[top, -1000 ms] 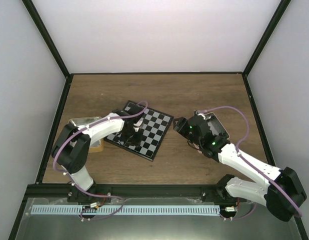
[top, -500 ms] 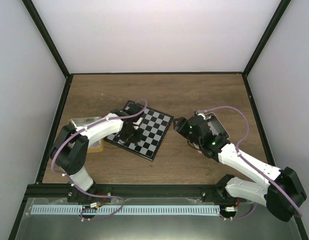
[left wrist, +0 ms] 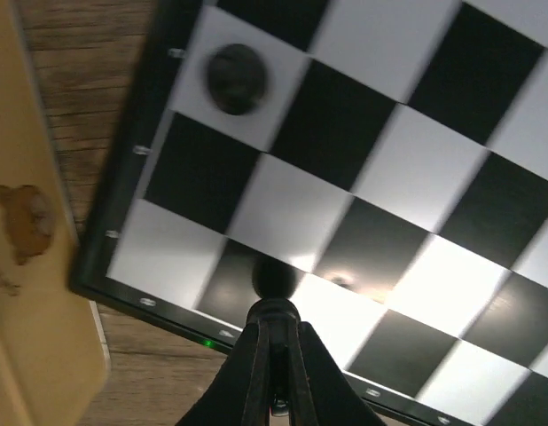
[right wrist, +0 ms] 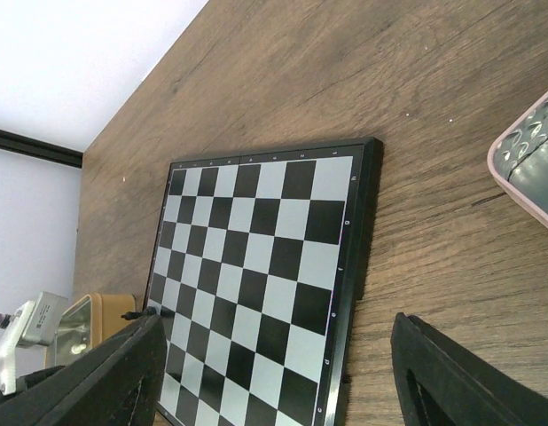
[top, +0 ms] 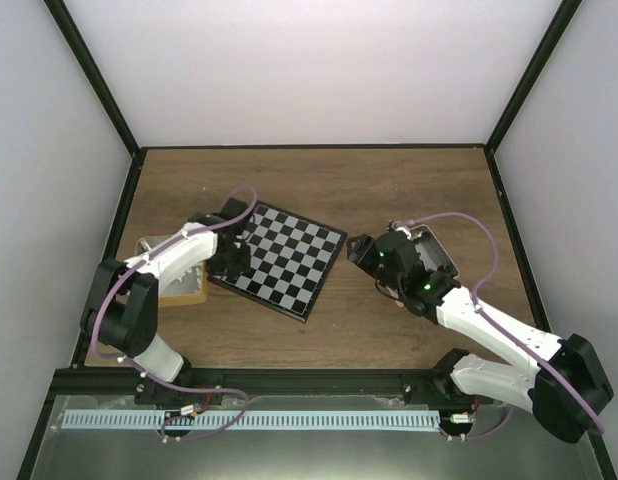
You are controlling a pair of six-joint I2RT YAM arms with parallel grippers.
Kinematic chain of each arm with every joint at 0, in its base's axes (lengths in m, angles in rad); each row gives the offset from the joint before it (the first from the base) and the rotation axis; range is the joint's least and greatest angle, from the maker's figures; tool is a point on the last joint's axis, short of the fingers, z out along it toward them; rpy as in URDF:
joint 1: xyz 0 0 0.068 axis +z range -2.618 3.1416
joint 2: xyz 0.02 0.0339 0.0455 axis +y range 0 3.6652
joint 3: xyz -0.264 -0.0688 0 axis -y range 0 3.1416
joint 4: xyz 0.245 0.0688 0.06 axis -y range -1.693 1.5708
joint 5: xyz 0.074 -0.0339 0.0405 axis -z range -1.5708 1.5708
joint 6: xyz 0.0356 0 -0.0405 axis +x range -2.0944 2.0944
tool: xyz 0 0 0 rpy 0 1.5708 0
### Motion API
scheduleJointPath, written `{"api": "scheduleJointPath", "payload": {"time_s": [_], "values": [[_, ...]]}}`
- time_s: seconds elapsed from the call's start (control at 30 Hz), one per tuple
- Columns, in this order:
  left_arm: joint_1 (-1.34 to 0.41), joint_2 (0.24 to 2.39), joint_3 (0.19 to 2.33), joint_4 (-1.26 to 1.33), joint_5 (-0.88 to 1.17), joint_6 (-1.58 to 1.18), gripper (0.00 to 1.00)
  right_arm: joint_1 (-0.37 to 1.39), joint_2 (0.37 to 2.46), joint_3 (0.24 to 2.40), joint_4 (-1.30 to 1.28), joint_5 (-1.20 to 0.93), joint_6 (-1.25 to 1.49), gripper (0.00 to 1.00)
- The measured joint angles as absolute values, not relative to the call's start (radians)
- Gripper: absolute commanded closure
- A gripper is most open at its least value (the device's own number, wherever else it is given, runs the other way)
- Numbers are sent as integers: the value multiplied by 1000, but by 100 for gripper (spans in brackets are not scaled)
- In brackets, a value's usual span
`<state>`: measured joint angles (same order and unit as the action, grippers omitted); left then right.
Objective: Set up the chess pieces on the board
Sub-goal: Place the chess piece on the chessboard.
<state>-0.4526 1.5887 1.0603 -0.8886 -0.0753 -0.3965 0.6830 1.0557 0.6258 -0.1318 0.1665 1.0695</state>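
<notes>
The board (top: 287,258) lies skewed on the table's left half. My left gripper (top: 232,263) hovers over its left edge. In the left wrist view the gripper (left wrist: 272,312) is shut on a black chess piece (left wrist: 272,277) with a round head, above a black square by the board's (left wrist: 407,160) rim. Another black piece (left wrist: 237,78) stands on a pale square near the rim. My right gripper (top: 363,252) is open and empty, right of the board. The right wrist view shows the gripper (right wrist: 278,330) wide open, with the board (right wrist: 256,266) ahead. No cream pieces show on the board.
A tan tray (top: 185,283) sits left of the board, partly under my left arm; it also shows in the left wrist view (left wrist: 30,293). A pink tray (top: 436,252) lies under my right arm and shows in the right wrist view (right wrist: 533,155). Black frame posts edge the table.
My left gripper has moved left from over the board's middle to its left edge, still shut on the black piece. The right arm has not moved.
</notes>
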Motion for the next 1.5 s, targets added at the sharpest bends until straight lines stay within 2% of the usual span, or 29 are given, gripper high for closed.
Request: {"api": "scheduleJointPath", "payload": {"time_s": [0.43, 1.5], "values": [[-279, 1618, 1058, -828, -57, -360, 96, 683, 1056, 625, -135, 166, 1070, 29], [-247, 1689, 1116, -804, -1, -326, 92, 683, 1056, 625, -142, 170, 1070, 29]]}}
